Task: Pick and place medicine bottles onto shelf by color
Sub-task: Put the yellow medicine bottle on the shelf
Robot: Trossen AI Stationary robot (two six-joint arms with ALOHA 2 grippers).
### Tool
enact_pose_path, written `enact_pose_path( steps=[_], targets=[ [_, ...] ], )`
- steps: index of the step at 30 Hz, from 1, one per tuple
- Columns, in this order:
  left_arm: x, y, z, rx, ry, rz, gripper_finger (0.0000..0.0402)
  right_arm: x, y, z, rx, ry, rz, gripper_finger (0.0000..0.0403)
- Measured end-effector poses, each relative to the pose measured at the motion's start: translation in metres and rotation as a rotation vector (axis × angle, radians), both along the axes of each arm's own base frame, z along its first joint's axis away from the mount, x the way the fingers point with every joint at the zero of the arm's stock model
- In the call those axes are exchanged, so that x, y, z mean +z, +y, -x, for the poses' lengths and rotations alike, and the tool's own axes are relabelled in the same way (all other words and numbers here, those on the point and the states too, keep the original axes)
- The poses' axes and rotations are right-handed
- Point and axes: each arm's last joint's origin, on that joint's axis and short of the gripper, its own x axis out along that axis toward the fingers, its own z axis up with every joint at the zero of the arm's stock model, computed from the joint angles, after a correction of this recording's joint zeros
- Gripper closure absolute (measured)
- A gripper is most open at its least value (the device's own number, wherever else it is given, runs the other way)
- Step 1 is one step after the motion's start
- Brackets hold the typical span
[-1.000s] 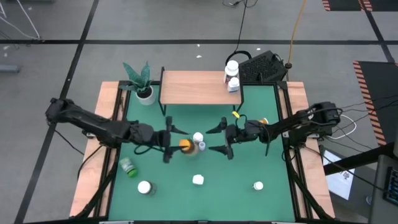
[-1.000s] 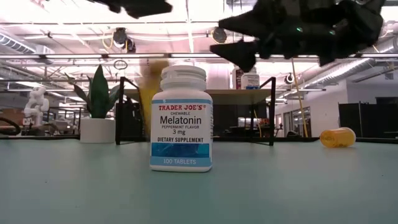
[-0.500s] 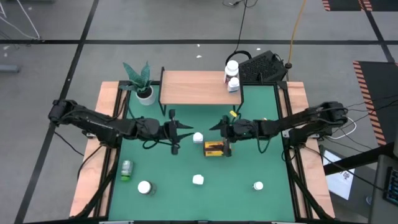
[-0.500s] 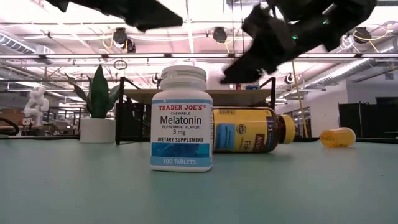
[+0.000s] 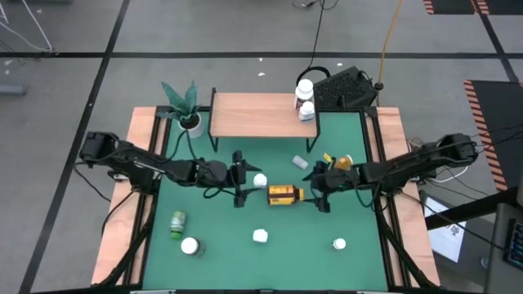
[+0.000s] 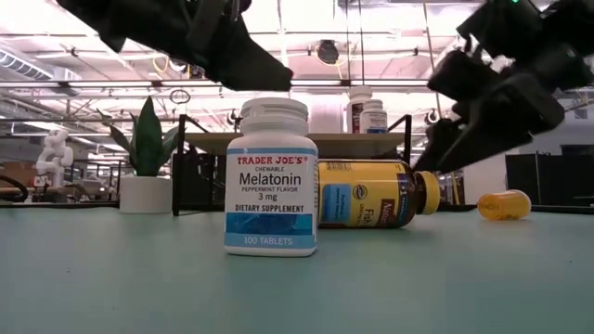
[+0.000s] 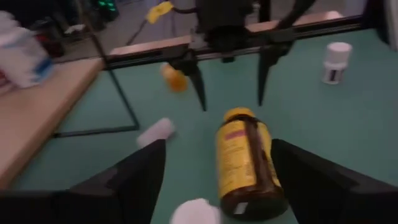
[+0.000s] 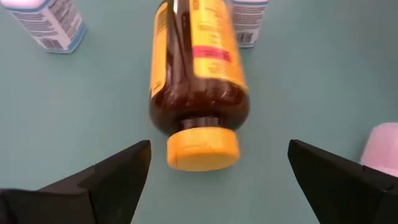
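Amber bottle (image 5: 282, 194): lying on its side mid-counter, yellow cap towards my right gripper (image 5: 320, 189), free of both grippers.
Left gripper (image 5: 238, 179): raised, just left of the bottle's base, jaws spread, empty.
Right gripper: low, at the cap end, jaws spread, empty.
Arm pose: both reach inward from the counter's sides, facing each other across the bottle.
Risk: it is round and lying down; a nudge could roll it into the white bottle (image 5: 260, 180) beside it.
Shelf (image 5: 257, 114): far edge, two white bottles (image 5: 305, 100) at its right end.
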Motion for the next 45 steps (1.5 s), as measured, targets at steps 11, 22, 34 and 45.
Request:
enact_pose_path(
  steps=[11, 22, 34, 45],
  targets=[
    [-0.018, 0.007, -0.031, -0.017, 0.07, -0.022, 0.0101, -0.027, 0.0, 0.026, 0.024, -0.245, -0.053, 0.0065],
    [-0.03, 0.006, -0.039, -0.086, 0.118, -0.038, 0.0107, -0.034, 0.005, 0.018, 0.06, -0.247, 0.024, 0.0089],
    [-0.03, 0.006, -0.039, -0.089, 0.126, -0.046, 0.0108, -0.046, 0.007, 0.001, 0.032, -0.201, 0.077, 0.009],
    [-0.031, 0.006, -0.038, -0.097, 0.14, -0.064, 0.0108, -0.046, 0.007, 0.0, 0.037, -0.178, 0.077, 0.0203]
  ],
)
